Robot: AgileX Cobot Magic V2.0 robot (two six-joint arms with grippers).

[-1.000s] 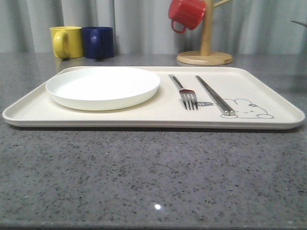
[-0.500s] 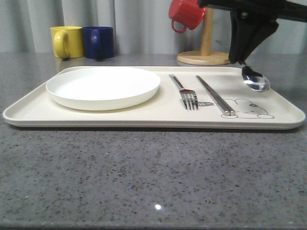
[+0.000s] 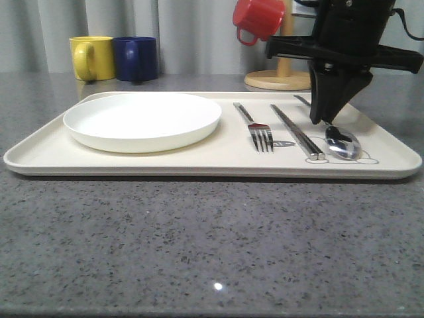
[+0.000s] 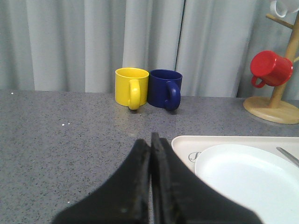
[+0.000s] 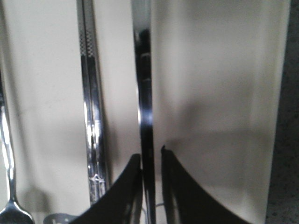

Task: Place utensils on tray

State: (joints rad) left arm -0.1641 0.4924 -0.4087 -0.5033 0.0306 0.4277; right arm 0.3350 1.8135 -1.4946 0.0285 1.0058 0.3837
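The cream tray [image 3: 199, 156] holds a white plate [image 3: 142, 119], a fork [image 3: 255, 126], a pair of chopsticks [image 3: 295, 130] and a spoon [image 3: 342, 142], which lies flat just right of the chopsticks. My right gripper [image 3: 322, 120] points down over the spoon's handle. In the right wrist view the handle [image 5: 145, 93] runs between the fingers of that gripper [image 5: 152, 156]; one finger is against it and a slim gap shows on the other side, so the jaws are open. My left gripper [image 4: 150, 140] is shut on nothing, held level high above the table.
A yellow mug [image 3: 91, 57] and a blue mug [image 3: 136, 58] stand behind the tray at the back left. A red mug [image 3: 258, 18] hangs on a wooden stand [image 3: 283, 79] behind the right arm. Bare grey counter lies in front of the tray.
The right arm came in from the right carrying the spoon, moved left and down, and the spoon now lies on the tray beside the chopsticks with the jaws parted.
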